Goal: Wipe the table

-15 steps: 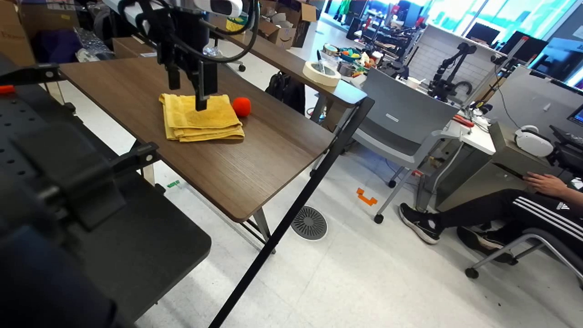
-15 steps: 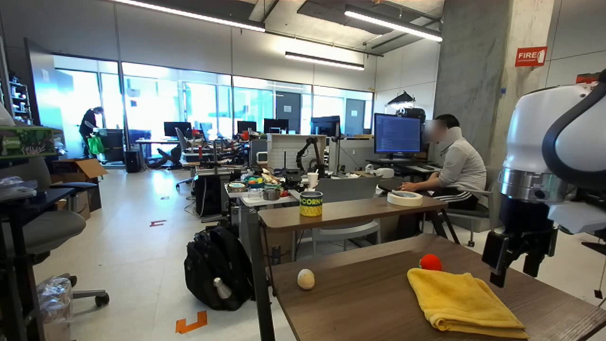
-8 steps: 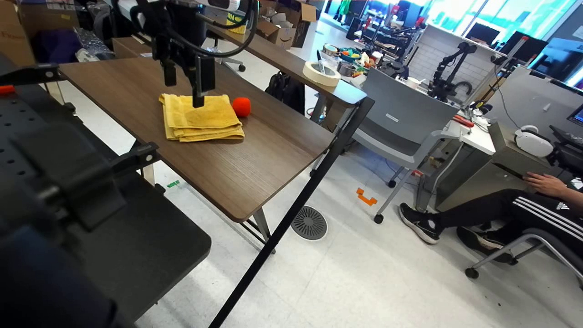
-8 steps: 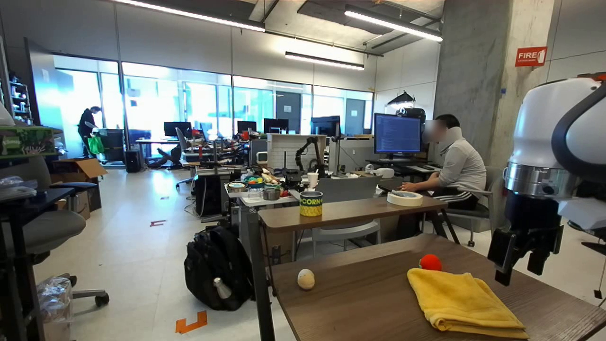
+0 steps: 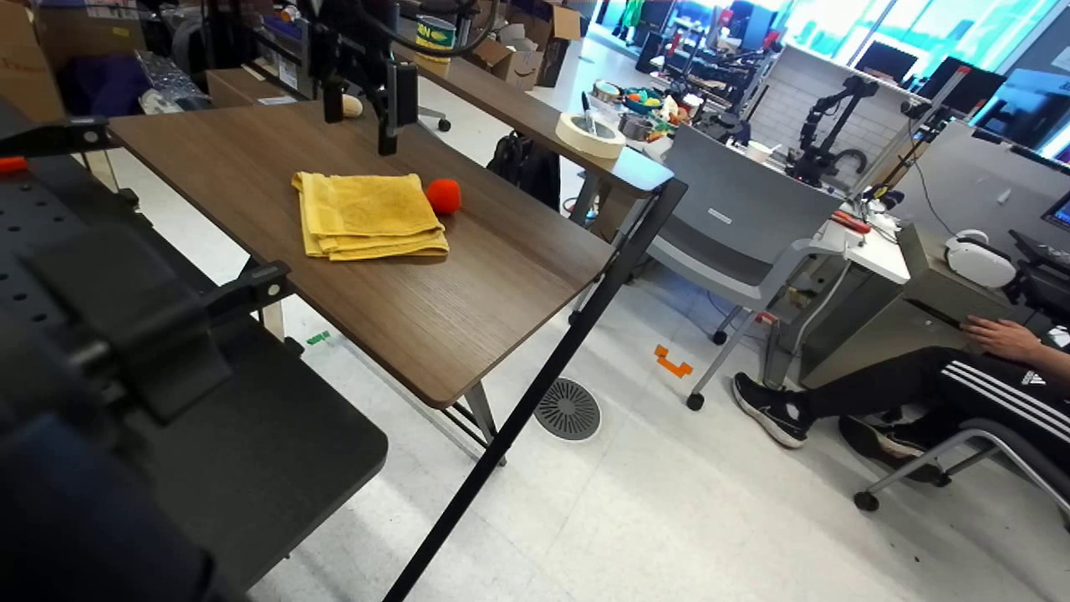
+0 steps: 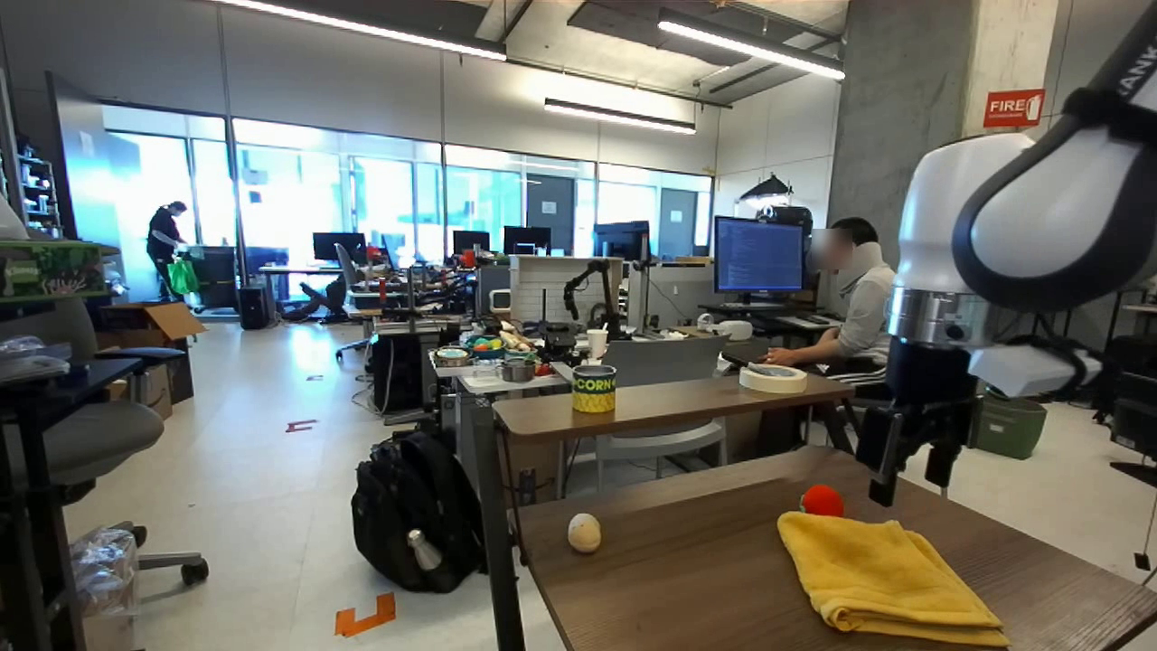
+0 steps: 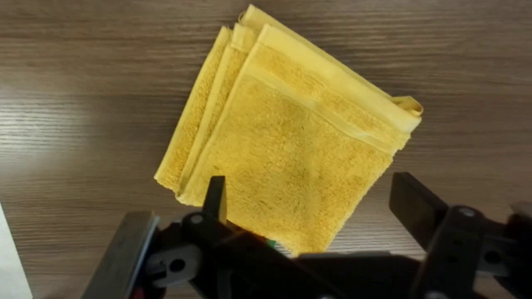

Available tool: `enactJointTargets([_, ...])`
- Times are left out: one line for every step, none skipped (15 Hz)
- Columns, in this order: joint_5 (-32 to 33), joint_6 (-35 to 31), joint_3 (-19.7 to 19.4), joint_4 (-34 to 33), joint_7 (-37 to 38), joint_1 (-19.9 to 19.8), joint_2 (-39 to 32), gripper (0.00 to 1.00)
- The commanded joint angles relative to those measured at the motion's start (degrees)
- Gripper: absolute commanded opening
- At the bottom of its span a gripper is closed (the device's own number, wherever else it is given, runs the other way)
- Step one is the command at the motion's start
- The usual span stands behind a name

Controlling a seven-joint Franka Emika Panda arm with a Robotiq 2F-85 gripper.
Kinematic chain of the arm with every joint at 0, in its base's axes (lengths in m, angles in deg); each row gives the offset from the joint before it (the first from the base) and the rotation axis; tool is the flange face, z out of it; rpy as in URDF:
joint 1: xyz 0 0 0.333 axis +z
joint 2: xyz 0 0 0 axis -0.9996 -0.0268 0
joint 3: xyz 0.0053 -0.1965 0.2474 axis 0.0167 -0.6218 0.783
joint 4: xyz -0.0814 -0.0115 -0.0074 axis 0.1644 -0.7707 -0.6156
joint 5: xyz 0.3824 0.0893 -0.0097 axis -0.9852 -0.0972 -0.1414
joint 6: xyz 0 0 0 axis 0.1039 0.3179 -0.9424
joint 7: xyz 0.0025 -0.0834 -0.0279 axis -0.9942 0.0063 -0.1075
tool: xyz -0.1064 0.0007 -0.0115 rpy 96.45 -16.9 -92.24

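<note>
One wood-grain table (image 5: 489,293), dark brown, down below the gripper (image 5: 360,134). Probably just at the start of the job.

On top, one yellow towel (image 6: 890,579), folded in layers and lying flat. Close to square, so no real long side to go by. In the wrist view, turned like a diamond: stacked edges on the left, smooth hem up on the right, one corner down between the fingers (image 7: 415,207). Set wide apart and holding nothing, up in the air, not touching the towel.

For the next move, down to the towel, most likely, and a bit toward the top of the wrist view. Looks too wide to fit whole in the gap, so better to pinch a fold or an edge, maybe after a small turn to match the slant.

Next to the towel, maybe touching, a red ball (image 5: 444,196). Easy to bump and send rolling, so best to come down gently on that side. Farther off, near the end of the table, a pale ball (image 6: 585,533).
</note>
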Motion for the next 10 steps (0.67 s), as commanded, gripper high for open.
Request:
enactJointTargets([-2.4, 9.8, 1.3, -14.6, -3.7, -0.6, -9.7, 1.00])
enactJointTargets([-2.6, 12.0, 1.3, -17.9, -4.1, -0.8, -12.5, 1.00])
enactJointTargets([-3.0, 13.7, 1.4, -20.5, -4.5, -1.1, -14.9, 1.00])
enactJointTargets([-3.5, 14.9, 1.5, -22.6, -5.0, -1.4, -16.8, 1.00])
enactJointTargets([-2.4, 11.5, 0.4, -16.2, -3.0, 0.0, -11.5, 1.00])
enactJointTargets([-2.7, 12.3, 0.4, -18.4, -3.4, -0.2, -13.9, 1.00])
enactJointTargets([-2.9, 12.5, 0.4, -20.0, -3.7, -0.3, -15.7, 1.00])
enactJointTargets([-2.9, 12.5, 0.4, -20.9, -3.7, -0.4, -16.7, 1.00])
enactJointTargets([-2.9, 12.5, 0.4, -21.3, -3.8, -0.4, -17.2, 1.00])
enactJointTargets([-2.9, 12.6, 0.4, -21.5, -3.8, -0.4, -17.2, 1.00])
